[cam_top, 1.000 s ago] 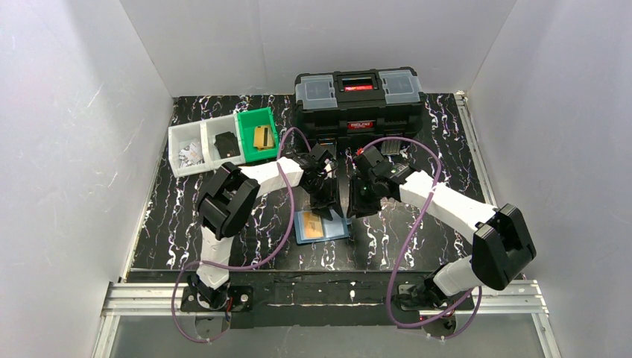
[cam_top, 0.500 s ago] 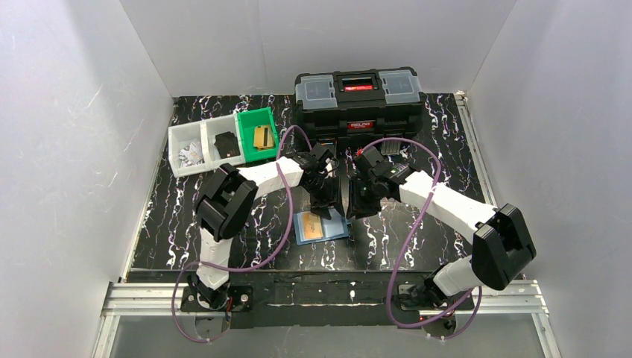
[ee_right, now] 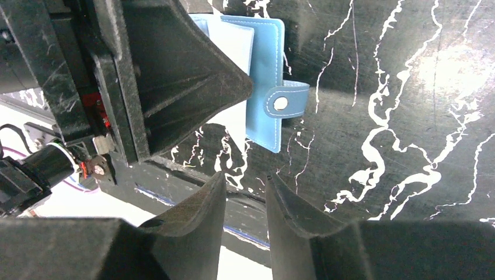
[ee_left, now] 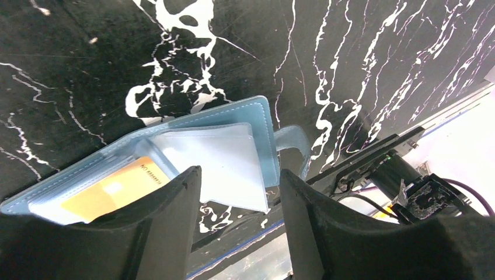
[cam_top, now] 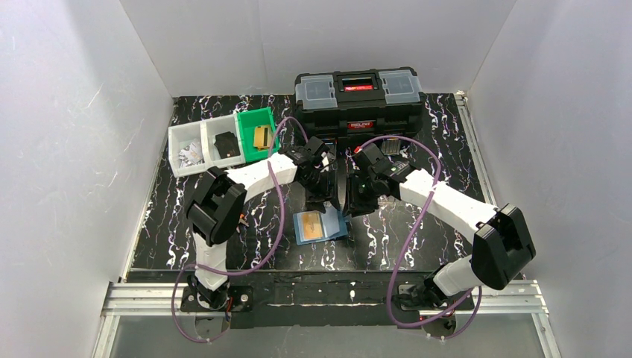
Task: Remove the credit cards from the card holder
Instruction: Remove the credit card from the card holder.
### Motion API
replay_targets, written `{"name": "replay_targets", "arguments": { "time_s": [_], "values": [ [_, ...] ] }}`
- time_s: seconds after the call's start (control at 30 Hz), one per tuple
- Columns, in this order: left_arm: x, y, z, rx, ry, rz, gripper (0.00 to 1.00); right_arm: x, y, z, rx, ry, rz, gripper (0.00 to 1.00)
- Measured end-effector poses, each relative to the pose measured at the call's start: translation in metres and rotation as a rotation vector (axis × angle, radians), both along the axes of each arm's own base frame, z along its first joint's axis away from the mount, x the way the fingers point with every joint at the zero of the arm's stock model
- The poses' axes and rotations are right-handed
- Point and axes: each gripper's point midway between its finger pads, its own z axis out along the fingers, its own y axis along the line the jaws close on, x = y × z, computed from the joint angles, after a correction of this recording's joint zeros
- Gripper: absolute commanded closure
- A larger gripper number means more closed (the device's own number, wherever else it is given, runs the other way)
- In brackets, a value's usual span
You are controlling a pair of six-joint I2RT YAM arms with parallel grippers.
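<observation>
Overhead, card holder (cam_top: 322, 226) open; snap stud (ee_right: 281, 103) (right wrist)

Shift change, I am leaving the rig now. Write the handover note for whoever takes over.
Left end effector: open, empty, over the open card holder.
Right end effector: narrowly open, empty, near the holder's snap tab.
The card holder lies open on the table; the orange-tan card sits in a sleeve. No other card shows in it.
Done: holder opened.
Left: pull the orange-tan card out, then check the other sleeves.
</observation>
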Motion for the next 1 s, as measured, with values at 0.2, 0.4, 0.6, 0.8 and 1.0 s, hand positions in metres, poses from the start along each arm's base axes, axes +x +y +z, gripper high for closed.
{"name": "replay_targets", "arguments": {
  "time_s": [0.2, 0.4, 0.6, 0.8, 1.0],
  "values": [
    [0.007, 0.016, 0.008, 0.022, -0.026, 0.026, 0.50, 0.003, 0.011, 0.008, 0.043, -0.002, 0.014, 0.61],
    [0.014, 0.054, 0.035, 0.029, -0.097, 0.098, 0.57, 0.004, 0.034, 0.011, 0.096, 0.022, 0.060, 0.61],
    [0.003, 0.087, 0.025, 0.084, -0.076, 0.147, 0.70, 0.005, 0.061, 0.002, 0.146, 0.076, 0.108, 0.62],
    [-0.012, 0.096, 0.008, 0.121, -0.027, 0.143, 0.93, 0.008, 0.078, -0.036, 0.144, 0.166, 0.111, 0.63],
    [-0.022, 0.100, -0.019, 0.150, 0.023, 0.141, 1.00, 0.003, 0.074, -0.078, 0.164, 0.247, 0.082, 0.63]
  ]
}}
